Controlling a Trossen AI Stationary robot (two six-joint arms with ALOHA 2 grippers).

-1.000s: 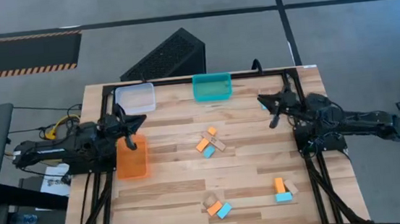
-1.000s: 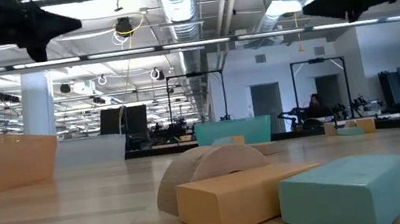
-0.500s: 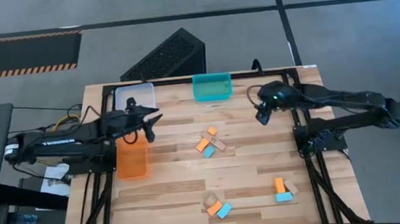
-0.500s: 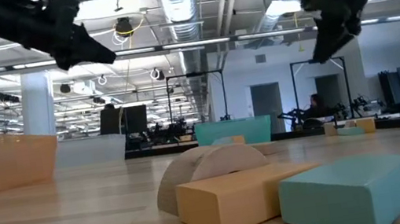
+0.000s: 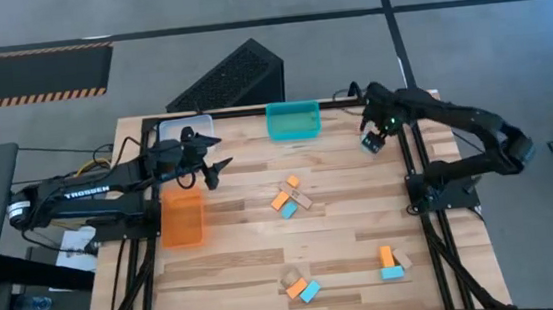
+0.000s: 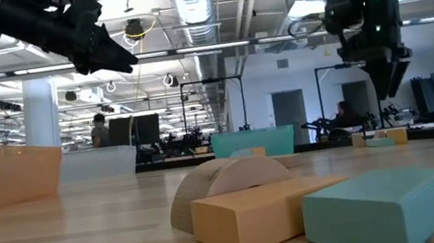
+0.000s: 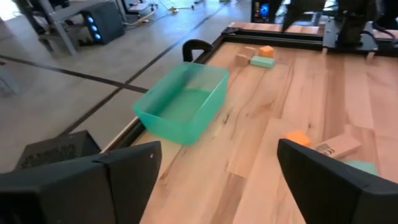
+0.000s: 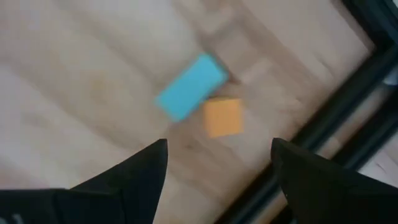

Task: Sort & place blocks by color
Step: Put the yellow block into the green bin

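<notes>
Left gripper (image 5: 220, 170) raised above the table between the clear bin (image 5: 186, 135) and the orange bin (image 5: 183, 221), fingers spread apart, nothing held. Right gripper (image 5: 371, 145) high near the far right corner, pointing down, fingers apart and empty. "TROSSEN" readable on the left arm (image 5: 84, 192). Blocks on the table (image 5: 246, 268) in four clusters: three at centre (image 5: 289, 199), three at the near edge (image 5: 299, 285), three near right (image 5: 393, 260), three under the right gripper (image 8: 199, 99). Three bins, the third teal (image 5: 294, 120).

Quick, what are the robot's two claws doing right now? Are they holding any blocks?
Left end effector: open, holding nothing, above the table near the clear bin.
Right end effector: open, holding nothing, raised near the table's far right corner.
</notes>
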